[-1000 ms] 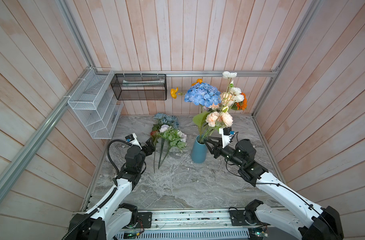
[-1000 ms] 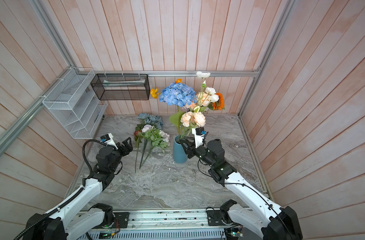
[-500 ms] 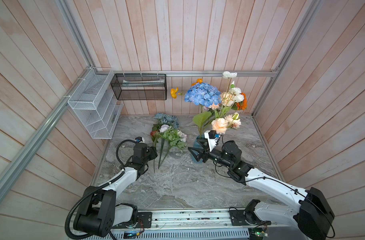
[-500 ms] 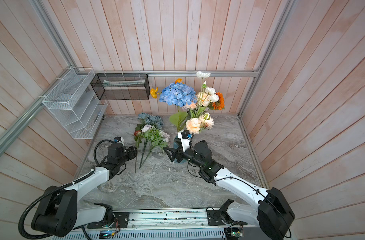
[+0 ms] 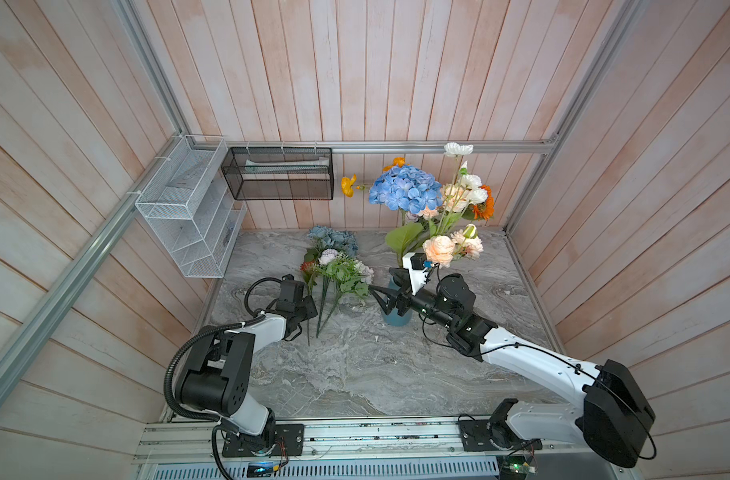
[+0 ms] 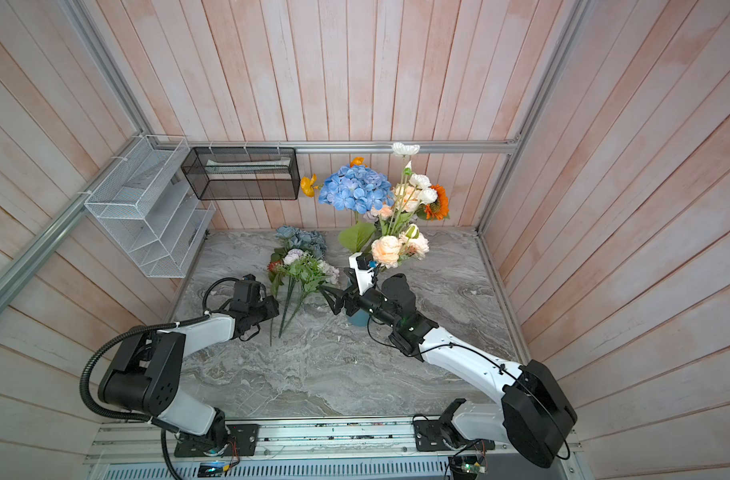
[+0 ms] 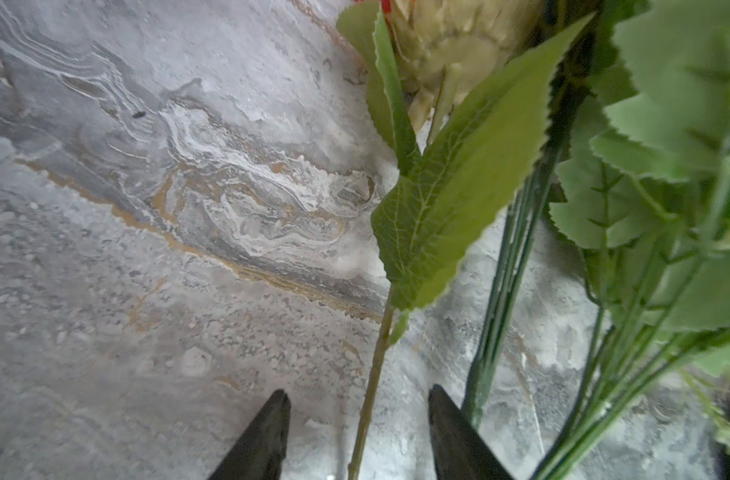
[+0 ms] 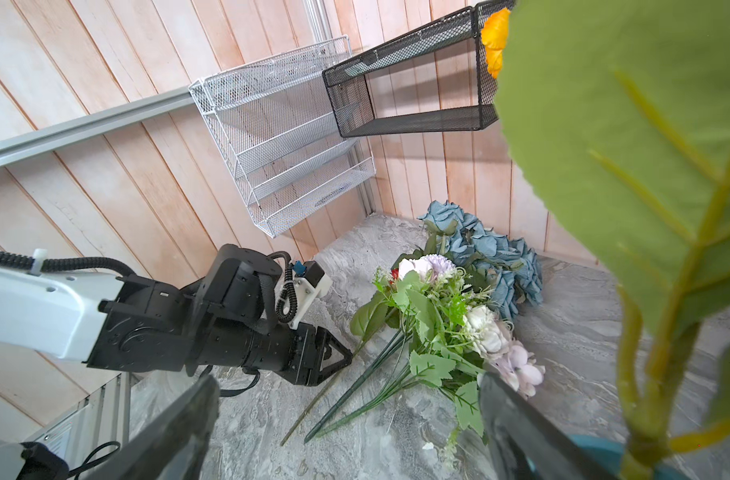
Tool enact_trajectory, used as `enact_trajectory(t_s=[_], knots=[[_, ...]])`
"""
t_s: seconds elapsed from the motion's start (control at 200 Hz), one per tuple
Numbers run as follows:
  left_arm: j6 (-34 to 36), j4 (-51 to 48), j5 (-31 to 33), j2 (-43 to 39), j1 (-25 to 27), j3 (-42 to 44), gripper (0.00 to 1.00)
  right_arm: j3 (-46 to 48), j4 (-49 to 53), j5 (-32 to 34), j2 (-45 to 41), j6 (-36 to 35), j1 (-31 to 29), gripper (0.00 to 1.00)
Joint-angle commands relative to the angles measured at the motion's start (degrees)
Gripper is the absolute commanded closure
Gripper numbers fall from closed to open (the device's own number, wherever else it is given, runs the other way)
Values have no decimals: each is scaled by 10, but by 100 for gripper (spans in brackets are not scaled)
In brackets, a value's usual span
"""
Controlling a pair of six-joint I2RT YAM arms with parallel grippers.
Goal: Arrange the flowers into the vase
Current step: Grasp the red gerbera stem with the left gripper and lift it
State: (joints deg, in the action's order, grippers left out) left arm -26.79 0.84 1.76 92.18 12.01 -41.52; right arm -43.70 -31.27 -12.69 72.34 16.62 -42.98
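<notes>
In both top views we see the vase [image 5: 397, 321], right of centre, half hidden behind the right gripper [image 5: 380, 298]. Some flowers [image 5: 404, 193] stand in it, and the loose flowers [image 5: 334, 270] lie left of centre on the table [image 5: 355, 374]. Those views hide the fingertips of the left gripper [image 7: 359, 392]. Its wrist view shows them apart, one thin stem [image 7: 377, 365] between. The right wrist view shows us the right fingers [image 8: 180, 419] spread wide, gripping nothing.

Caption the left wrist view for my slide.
Open left end effector straddles a thin flower stem on the table.
</notes>
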Motion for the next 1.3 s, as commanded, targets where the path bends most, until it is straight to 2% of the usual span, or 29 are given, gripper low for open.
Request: enact_trajectory(t_s=[0.0,0.04,0.14,0.21,0.305,0.43,0.595,0.68,0.93,1.295], knots=[[10,-23,4,32,-2,-32,49,-18,-13,14,3,-12,-4,3],[12,-26,5,42,-2,-38,51,-15,-17,19,1,-13,-4,2],[16,-32,7,61,0,-49,65,-7,-29,49,-2,-12,-4,2],[18,-32,13,68,2,-49,67,-8,-21,65,-2,-17,-4,2],[20,-32,18,72,4,-48,77,-8,-15,63,-5,-35,-3,2],[20,-30,20,71,3,-45,89,24,-68,63,-20,-43,-2,2],[18,-24,27,55,3,-35,93,-3,-12,72,-8,-44,3,2],[18,-23,32,42,3,-29,100,-8,-2,73,-4,-41,4,2],[4,-2,42,-44,4,5,100,-27,26,70,14,-32,5,2],[-10,30,35,-227,3,39,100,-53,42,28,12,-45,6,2]])
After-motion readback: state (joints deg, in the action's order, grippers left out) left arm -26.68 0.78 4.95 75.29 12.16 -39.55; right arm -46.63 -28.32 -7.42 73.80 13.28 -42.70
